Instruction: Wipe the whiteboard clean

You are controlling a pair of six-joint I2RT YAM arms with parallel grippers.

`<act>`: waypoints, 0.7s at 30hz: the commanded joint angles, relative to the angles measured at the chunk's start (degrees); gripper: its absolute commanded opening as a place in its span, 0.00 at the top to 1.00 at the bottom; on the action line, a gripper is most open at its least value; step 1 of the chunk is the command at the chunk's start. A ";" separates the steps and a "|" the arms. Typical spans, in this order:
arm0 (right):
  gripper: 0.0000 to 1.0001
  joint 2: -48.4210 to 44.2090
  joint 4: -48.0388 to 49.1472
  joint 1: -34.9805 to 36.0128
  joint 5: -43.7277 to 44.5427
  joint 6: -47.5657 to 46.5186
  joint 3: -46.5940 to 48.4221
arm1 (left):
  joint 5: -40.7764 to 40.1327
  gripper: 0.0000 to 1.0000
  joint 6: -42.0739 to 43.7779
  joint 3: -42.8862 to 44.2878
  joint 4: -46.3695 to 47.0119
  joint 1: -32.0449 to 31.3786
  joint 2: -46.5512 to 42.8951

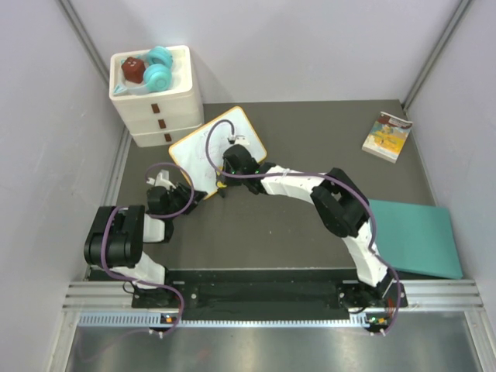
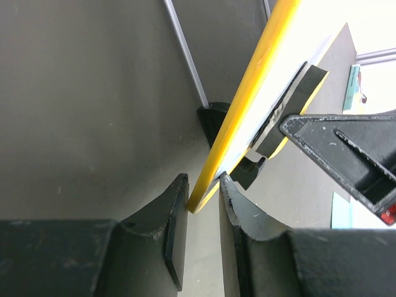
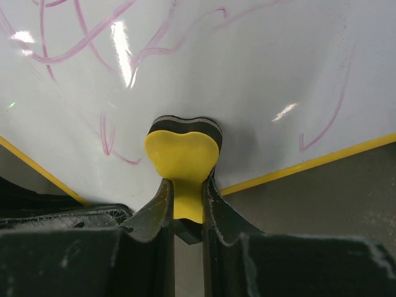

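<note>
Whiteboard [image 1: 203, 147] on the dark table [image 1: 310, 147], just beside the white drawer box [image 1: 167, 105]. The left gripper [image 2: 203, 185] pinches the board's yellow frame at its near corner. The right gripper [image 3: 185, 185] clamps a yellow eraser [image 3: 182, 151], which is pressed against the scribbled face near the lower edge.

Whiteboard [image 1: 194, 155]: its edge sits between the left gripper [image 2: 203, 185] jaws. The eraser [image 3: 183, 154], clamped in the right gripper [image 3: 187, 189], lies against the board face directly ahead, just inside the near edge. The drawer box [image 1: 159, 101] stands beyond the left gripper, near the board. The book [image 1: 387, 136] and mat [image 1: 411, 236] lie well apart, off to the right gripper's right.
</note>
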 commanded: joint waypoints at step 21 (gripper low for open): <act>1.00 -0.09 -1.68 -13.61 3.09 4.34 -1.21 | -3.88 0.78 2.09 0.45 -5.31 -0.33 1.54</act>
